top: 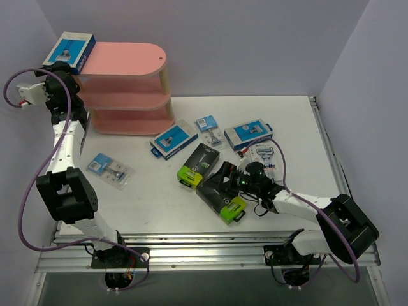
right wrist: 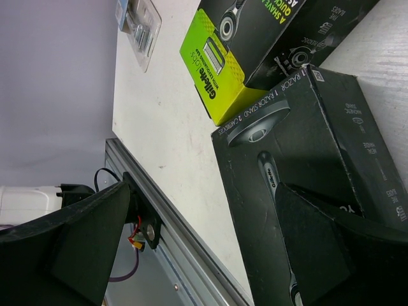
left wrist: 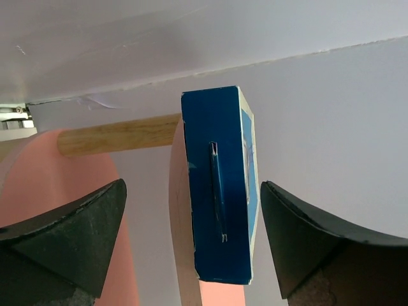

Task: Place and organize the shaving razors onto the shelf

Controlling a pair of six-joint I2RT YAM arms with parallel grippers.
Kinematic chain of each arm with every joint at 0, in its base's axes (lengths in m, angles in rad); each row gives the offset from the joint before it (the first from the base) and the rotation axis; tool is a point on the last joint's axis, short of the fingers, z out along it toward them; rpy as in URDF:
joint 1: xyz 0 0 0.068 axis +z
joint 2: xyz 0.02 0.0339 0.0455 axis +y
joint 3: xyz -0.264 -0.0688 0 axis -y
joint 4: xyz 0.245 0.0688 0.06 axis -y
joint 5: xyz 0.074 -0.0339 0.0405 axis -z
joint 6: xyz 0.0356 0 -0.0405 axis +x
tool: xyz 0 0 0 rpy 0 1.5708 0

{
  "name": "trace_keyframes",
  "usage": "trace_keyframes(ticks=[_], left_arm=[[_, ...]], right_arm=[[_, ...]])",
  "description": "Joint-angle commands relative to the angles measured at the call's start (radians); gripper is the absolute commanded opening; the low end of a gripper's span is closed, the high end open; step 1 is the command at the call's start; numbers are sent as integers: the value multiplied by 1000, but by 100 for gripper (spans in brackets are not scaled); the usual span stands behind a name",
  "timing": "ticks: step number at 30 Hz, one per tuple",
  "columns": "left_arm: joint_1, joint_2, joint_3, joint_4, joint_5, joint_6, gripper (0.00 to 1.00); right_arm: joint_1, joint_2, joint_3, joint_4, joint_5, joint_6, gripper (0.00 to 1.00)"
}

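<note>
One blue box [top: 70, 50] sits on the left end of the shelf [top: 137, 60], up on the top board. Everything else is out on the table [top: 146, 197]: two more blue boxes [top: 173, 140], some blister packs [top: 109, 168] and two black boxes [top: 197, 163] with lime ends. The left gripper [left wrist: 193, 213] is spread wide around the shelved box, fingers clear of it on both sides. The right gripper [right wrist: 204, 236] is wide too, low over the nearer black box; can't tell if it's touching.
</note>
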Motion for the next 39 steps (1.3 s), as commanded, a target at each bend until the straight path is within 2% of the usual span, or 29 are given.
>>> trace_keyframes(ticks=[1, 13, 26, 39], left_arm=[[3, -32, 55, -9, 23, 56, 94], [9, -32, 73, -72, 84, 111, 94], [17, -88, 9, -37, 109, 128, 94], [40, -161, -53, -134, 138, 146, 94]], right_arm=[[-9, -25, -26, -41, 23, -16, 94], [-9, -39, -39, -37, 36, -5, 95], [-9, -45, -85, -27, 48, -11, 97], [-9, -95, -109, -42, 54, 0, 98]])
